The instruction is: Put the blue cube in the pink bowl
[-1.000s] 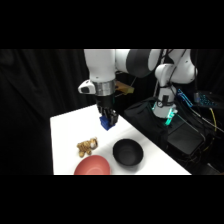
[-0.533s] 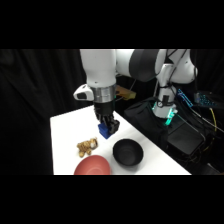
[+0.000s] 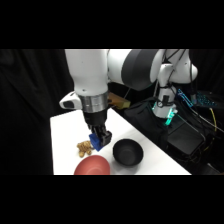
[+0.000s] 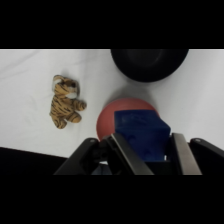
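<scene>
**Wrist view: cube hanging over the pink bowl**

Wrist view shows the gripper (image 4: 145, 150) pinching the blue cube (image 4: 140, 134) between its two fingers, directly above the pink bowl (image 4: 109, 117). Since a second ago the arm has carried it from mid-table toward the near edge, so release looks close. The cube has no long axis; it sits slightly turned, one corner toward the black bowl (image 4: 149, 62). From the side, the cube (image 3: 96, 141) hangs well above the pink bowl (image 3: 93, 166), beside the toy tiger (image 3: 84, 147).
</scene>
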You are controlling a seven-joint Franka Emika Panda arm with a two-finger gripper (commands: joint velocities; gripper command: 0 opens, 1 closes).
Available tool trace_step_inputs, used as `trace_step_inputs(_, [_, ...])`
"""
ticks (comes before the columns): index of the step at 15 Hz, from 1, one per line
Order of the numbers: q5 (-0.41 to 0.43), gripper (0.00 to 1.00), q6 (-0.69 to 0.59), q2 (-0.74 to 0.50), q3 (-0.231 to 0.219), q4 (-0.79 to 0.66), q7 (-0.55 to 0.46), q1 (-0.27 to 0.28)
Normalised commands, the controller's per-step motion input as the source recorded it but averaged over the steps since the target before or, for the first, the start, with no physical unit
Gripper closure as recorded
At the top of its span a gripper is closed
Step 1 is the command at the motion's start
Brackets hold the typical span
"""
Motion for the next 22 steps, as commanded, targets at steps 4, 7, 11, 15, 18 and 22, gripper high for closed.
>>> trace_step_inputs(4, [0.137,0.79,0.14,0.38,0.014,0.45,-0.08,0.006])
trace_step_inputs(7, [0.098,0.79,0.13,0.4,-0.015,0.43,-0.09,0.016])
trace_step_inputs(11, [0.136,0.79,0.1,0.38,-0.01,0.38,-0.11,-0.005])
trace_step_inputs(15, [0.159,0.79,0.05,0.31,0.012,0.32,-0.14,-0.012])
trace_step_inputs(18, [0.147,0.29,0.02,0.22,0.006,0.29,-0.12,0.0])
trace_step_inputs(22, [0.098,0.0,-0.06,0.02,-0.029,0.17,-0.05,0.04])
